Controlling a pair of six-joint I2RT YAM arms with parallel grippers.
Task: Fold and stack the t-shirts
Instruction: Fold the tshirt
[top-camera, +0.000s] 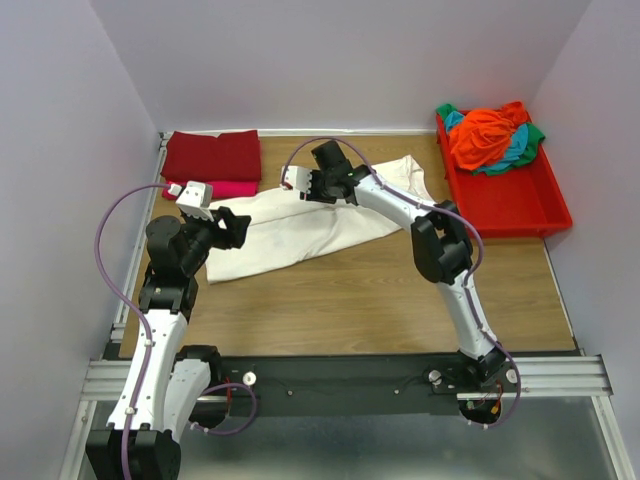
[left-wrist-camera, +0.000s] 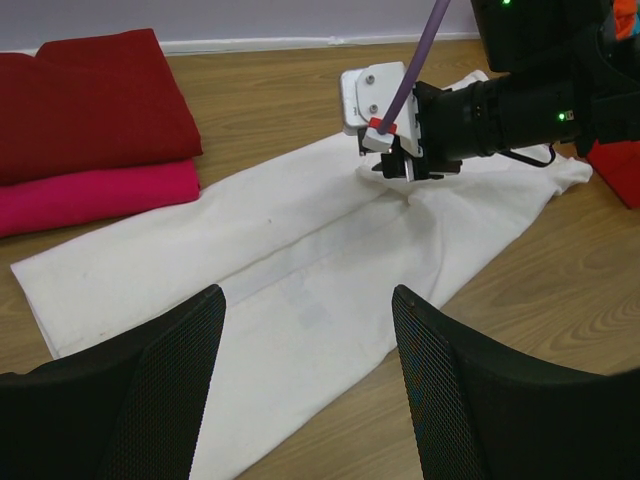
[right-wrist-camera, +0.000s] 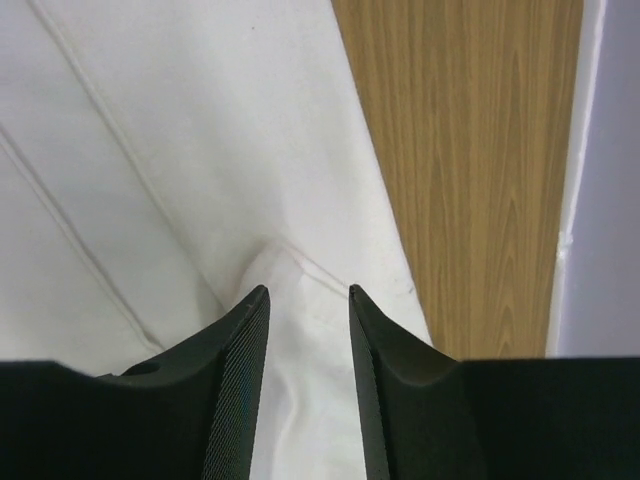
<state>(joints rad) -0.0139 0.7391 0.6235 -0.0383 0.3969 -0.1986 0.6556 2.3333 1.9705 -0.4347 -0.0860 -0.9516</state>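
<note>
Hanging low over the cream-white t-shirt (top-camera: 300, 228), the right gripper (right-wrist-camera: 308, 292) has its jaws parted a little. A small raised pucker of cloth sits right at its tips, and the pads are not squeezing it. From where I stand, the shirt lies flat beneath that gripper as a long folded strip. It runs slantwise across the wooden table (top-camera: 380, 290), with bare wood just beyond the gripper on the wall side.

The left gripper (left-wrist-camera: 308, 295) hovers above the other end of the same strip. Its jaws are spread wide with nothing between them, and the cloth lies under and ahead of its fingers.

Off to that gripper's left a folded dark red t-shirt (left-wrist-camera: 90, 100) rests on a folded bright pink t-shirt (left-wrist-camera: 90, 195), right beside the white one.

Well away from the right gripper, at the far right corner, a red tray (top-camera: 520, 205) holds a crumpled heap with an orange t-shirt (top-camera: 485, 135) on top. Teal and green cloth peeks out from under it.
</note>
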